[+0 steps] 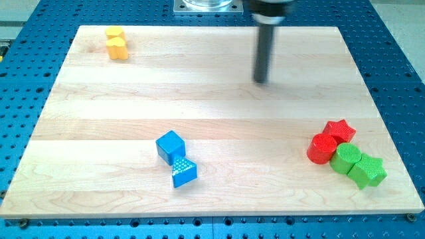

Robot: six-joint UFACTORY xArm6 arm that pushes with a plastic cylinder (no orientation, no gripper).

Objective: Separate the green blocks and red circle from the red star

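The red star [342, 129] lies near the board's right edge, low in the view. The red circle [321, 149] touches it on its lower left. A green circle [345, 158] sits just below the star, against the red circle's right side. A green star [368, 171] touches the green circle on its lower right. The four blocks form one tight cluster. My tip [261, 81] is on the board near the view's top, well up and to the left of the cluster, touching no block.
A blue cube [170, 145] and a blue triangle [183, 172] touch each other at the lower middle. Two yellow blocks [116, 43] sit together at the top left. The wooden board [199, 106] lies on a blue perforated table.
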